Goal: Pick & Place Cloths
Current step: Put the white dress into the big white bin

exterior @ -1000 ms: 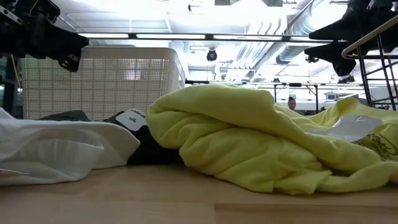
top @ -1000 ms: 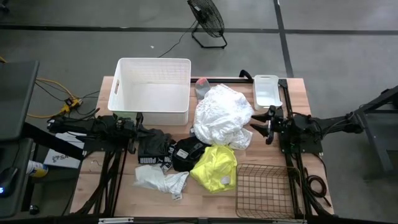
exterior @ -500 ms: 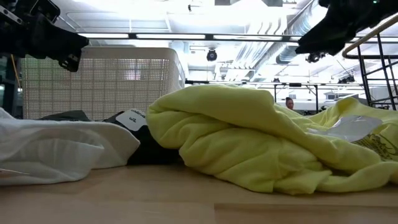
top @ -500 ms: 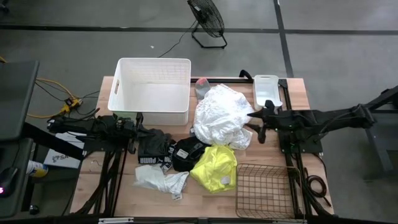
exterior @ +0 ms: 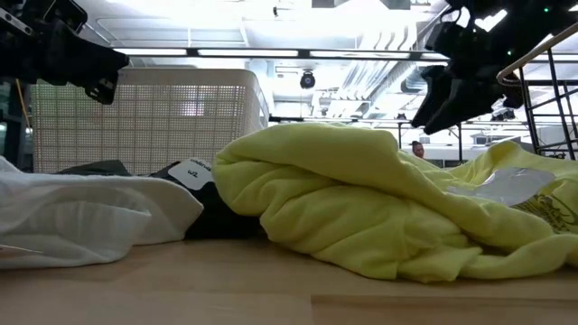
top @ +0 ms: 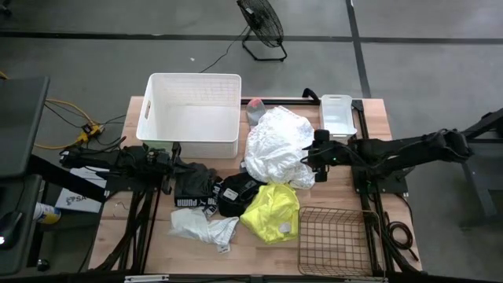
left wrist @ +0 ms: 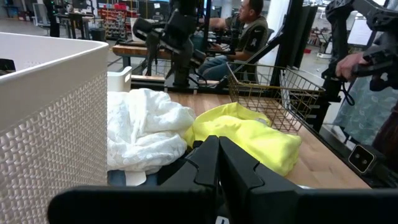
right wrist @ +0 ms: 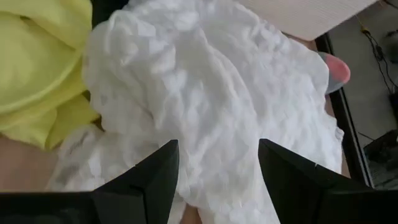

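Note:
A big white cloth [top: 279, 145] lies heaped in the middle of the table, also in the right wrist view [right wrist: 205, 93]. Near it lie a neon yellow cloth [top: 271, 211] [exterior: 361, 199], black cloths with white print [top: 198, 191] and a small white cloth [top: 203, 228]. My right gripper [top: 317, 157] [right wrist: 217, 186] is open and hovers over the white cloth's right edge, pointing down, a finger on either side of a fold. My left gripper [top: 174, 149] [left wrist: 217, 158] is shut and waits beside the black cloths, by the tub's near side.
A white plastic tub [top: 192, 114] stands at the far left. A brown wire basket [top: 334, 240] sits at the near right corner, and a small white tray [top: 338, 114] at the far right. A grey piece with a pink tip [top: 255, 106] lies behind the white cloth. People show beyond the table.
My right gripper has moved toward the table's left, from the right side to above the big white cloth's right edge. It has tipped downward and come lower. The cloths lie as before.

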